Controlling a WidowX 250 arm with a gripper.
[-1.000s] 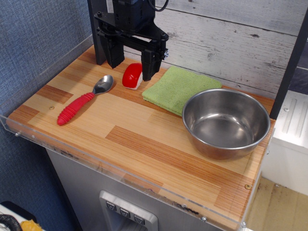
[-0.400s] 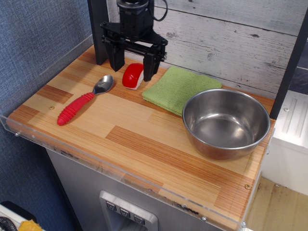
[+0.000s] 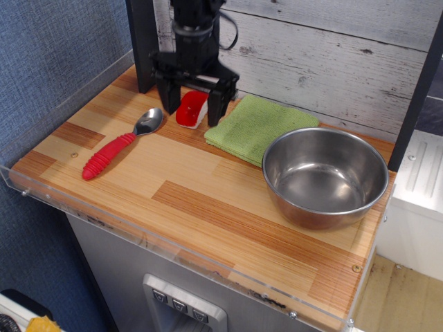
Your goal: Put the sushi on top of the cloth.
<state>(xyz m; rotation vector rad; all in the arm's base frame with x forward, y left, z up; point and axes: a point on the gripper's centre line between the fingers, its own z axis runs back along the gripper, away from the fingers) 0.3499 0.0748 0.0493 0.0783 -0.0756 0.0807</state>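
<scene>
Gripper (image 3: 192,111) sits in upper centre of frame, black, pointing down, jaws spread wide with one finger on each side of the sushi (image 3: 191,109). Fingers (image 3: 216,105) look close to the sushi but not clamped on it; contact can't be told. Sushi rests on the wooden table (image 3: 208,200), red top, white base showing at its right edge, just left of the cloth (image 3: 257,126) and apart from it. Cloth is green, flat, centre-upper frame, its right corner tucked by the bowl (image 3: 324,176). Bowl is steel, right of centre, nothing inside. Spoon (image 3: 121,144) lies left of the sushi, red handle toward lower left, metal bowl end near the gripper's left finger. Grey plank wall (image 3: 332,48) behind.
</scene>
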